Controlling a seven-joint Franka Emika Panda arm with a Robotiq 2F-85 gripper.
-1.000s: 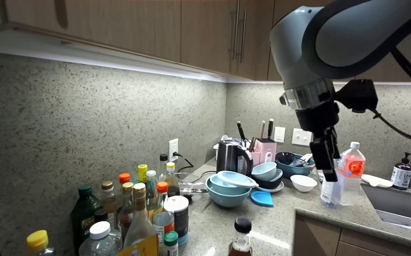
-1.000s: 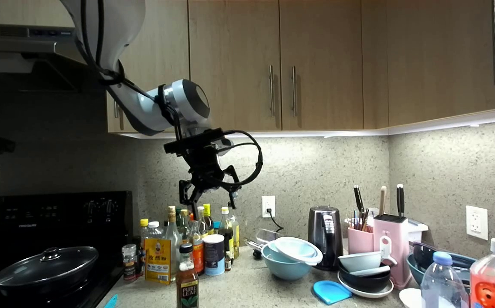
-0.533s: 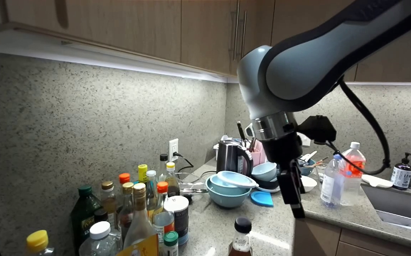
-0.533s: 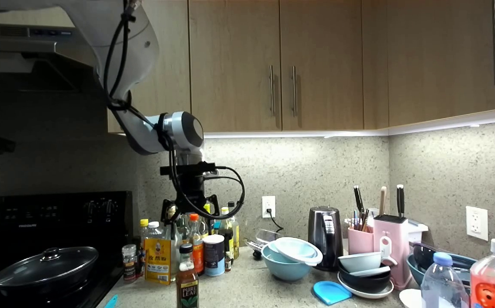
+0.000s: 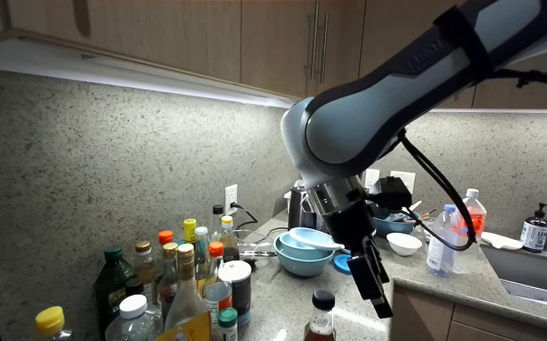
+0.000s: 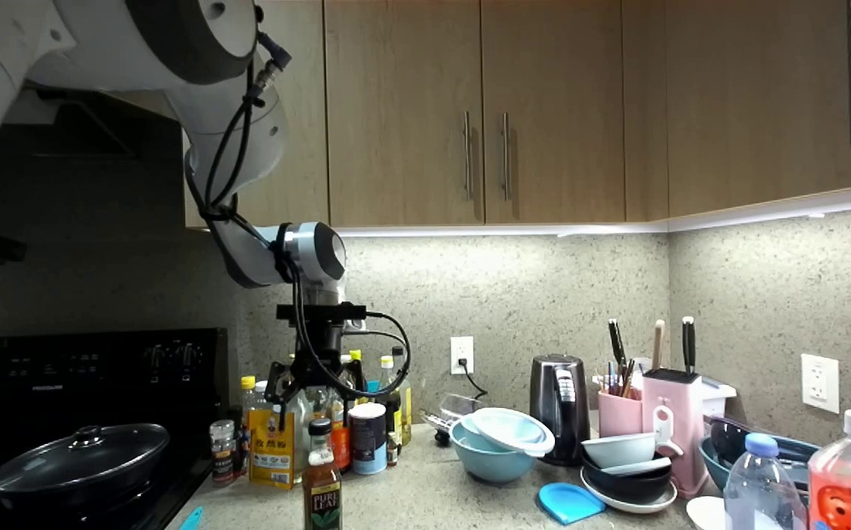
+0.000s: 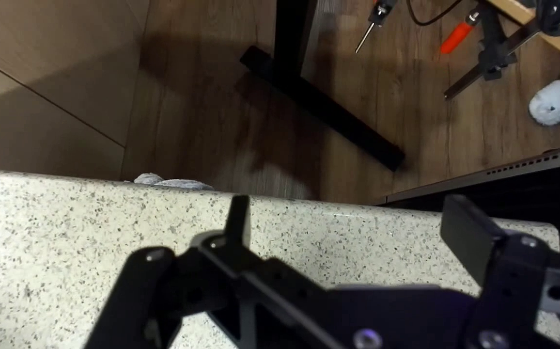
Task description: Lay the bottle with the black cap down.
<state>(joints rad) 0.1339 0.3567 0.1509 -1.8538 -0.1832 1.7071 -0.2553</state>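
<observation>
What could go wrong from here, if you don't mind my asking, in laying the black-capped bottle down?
First, the black-capped bottle does not show in the wrist view, so the open pincer could misjudge its approach and knock the bottle over.
Second, other bottles stand on the same counter, and a wide tipping motion might strike them.
Third, if released too early, the black-capped bottle might roll toward the counter's edge, which the wrist view shows.

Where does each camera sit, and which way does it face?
Wrist view: behind the open gripper, which shows; faces down to counter and floor.
An exterior view: by the bottles, facing along counter to sink; arm and gripper show.
An exterior view: before the counter, facing backsplash, stove at picture left; arm and gripper show.
Both exterior views show the bottle with the black cap and the kettle.
</observation>
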